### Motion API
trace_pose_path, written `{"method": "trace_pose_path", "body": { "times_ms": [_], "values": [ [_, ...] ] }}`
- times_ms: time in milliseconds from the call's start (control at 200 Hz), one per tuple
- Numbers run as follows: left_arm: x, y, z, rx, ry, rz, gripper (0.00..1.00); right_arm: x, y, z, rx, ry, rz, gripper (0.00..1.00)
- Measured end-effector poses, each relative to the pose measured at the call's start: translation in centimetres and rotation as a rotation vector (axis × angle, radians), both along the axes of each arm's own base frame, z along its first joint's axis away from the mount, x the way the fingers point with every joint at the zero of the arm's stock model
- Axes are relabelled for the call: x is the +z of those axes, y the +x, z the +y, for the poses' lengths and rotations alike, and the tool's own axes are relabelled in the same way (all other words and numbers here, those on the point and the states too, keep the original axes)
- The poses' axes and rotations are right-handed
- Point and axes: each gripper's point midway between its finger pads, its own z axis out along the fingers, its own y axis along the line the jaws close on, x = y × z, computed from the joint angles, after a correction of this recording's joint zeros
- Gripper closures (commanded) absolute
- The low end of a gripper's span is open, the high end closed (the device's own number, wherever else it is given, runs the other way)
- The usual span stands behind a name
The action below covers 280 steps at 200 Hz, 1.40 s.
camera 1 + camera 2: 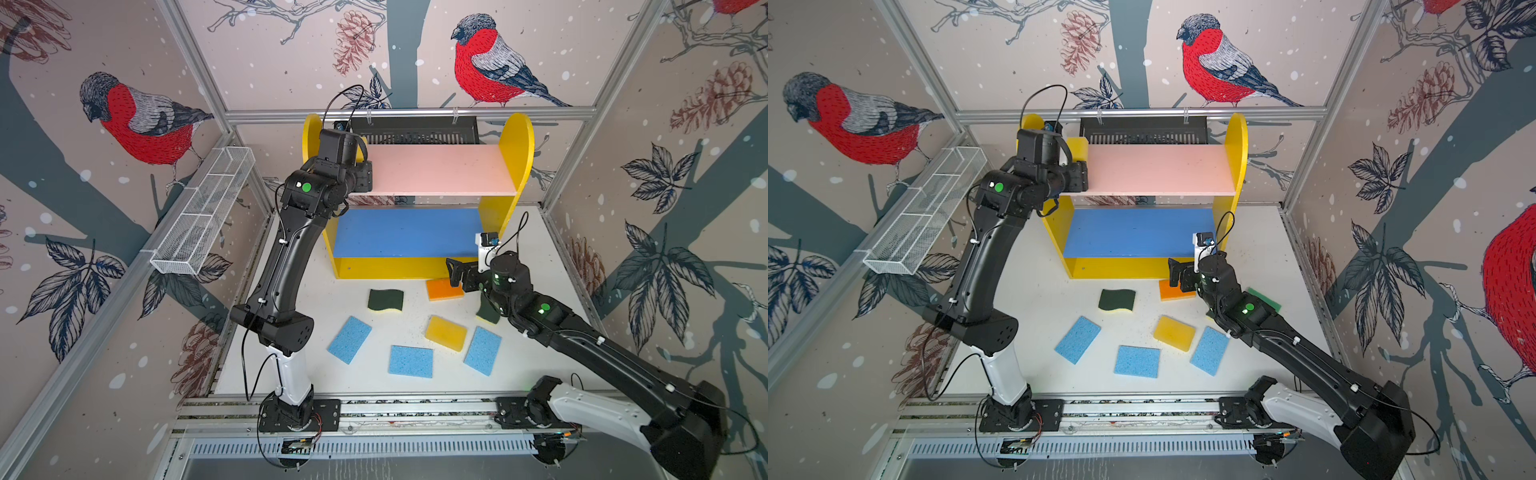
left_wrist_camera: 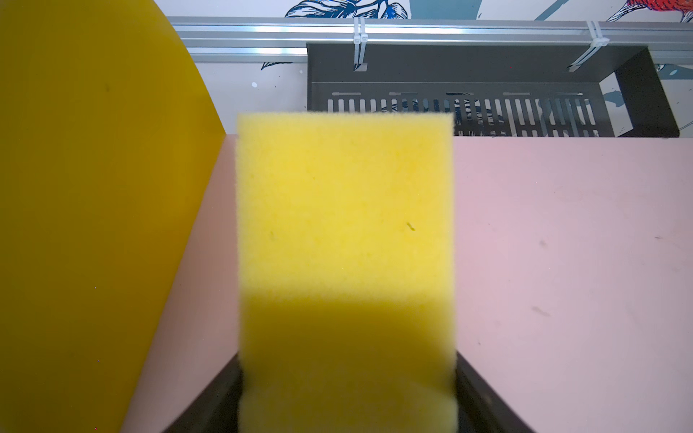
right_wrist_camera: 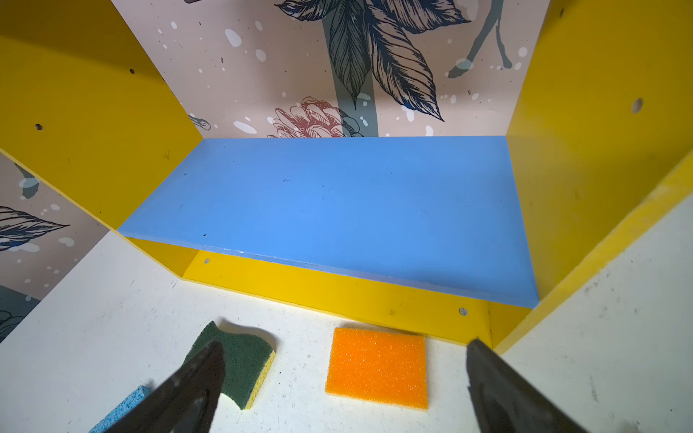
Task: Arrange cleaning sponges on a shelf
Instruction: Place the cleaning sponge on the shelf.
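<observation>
Count: 1 three-level shelf with yellow round-topped sides, 9 sponges, 2 arms.

On the white tabletop, in front of the shelf:
- 3 flat light-blue rectangular sponges. left blue has its long axis diagonal, near-left to far-right. middle blue runs left-right. right blue runs roughly front-back, slightly skewed.
- 1 plain yellow foam block, long axis skewed, far-left to near-right.
- 1 orange-topped sponge, just beside the shelf base, long axis parallel to the shelf front.
- 1 wavy dark-green-on-yellow sponge, green face up, long axis left-right.
- 1 second dark-green sponge, mostly under the right arm, so its axis is unclear.
- 1 bright-green-topped sponge, only an edge showing behind that arm.

The second yellow foam block is at the left end of the pink upper board, next to the yellow side. Its long axis points from the gripper toward the back wall.

The left gripper has a finger on each side of that block. I can't tell whether it is clamped or let go.

The right gripper has its jaws wide apart with nothing between them. It is well above the orange-topped sponge and faces the blue middle board.
</observation>
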Motion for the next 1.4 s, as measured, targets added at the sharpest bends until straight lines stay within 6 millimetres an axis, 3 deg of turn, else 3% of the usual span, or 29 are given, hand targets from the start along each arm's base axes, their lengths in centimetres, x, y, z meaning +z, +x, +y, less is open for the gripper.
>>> {"method": "trace_pose_path", "body": {
  "times_ms": [775, 1236, 1401],
  "values": [
    [-0.4, -0.1, -0.8, -0.02, -0.055, 0.019, 0.21, 0.2, -0.6, -0.8, -0.018, 0.024, -0.01, 0.0],
    [0.7, -2.5, -0.1, -0.042, -0.076, -0.002, 0.2, 0.6, -0.7, -1.2, -0.031, 0.029, -0.018, 0.0],
    [0.0, -3.8, 0.0, -0.069, -0.083, 0.014, 0.2, 0.6, -0.8, -1.4, -0.036, 0.028, -0.018, 0.0]
  ]
}}
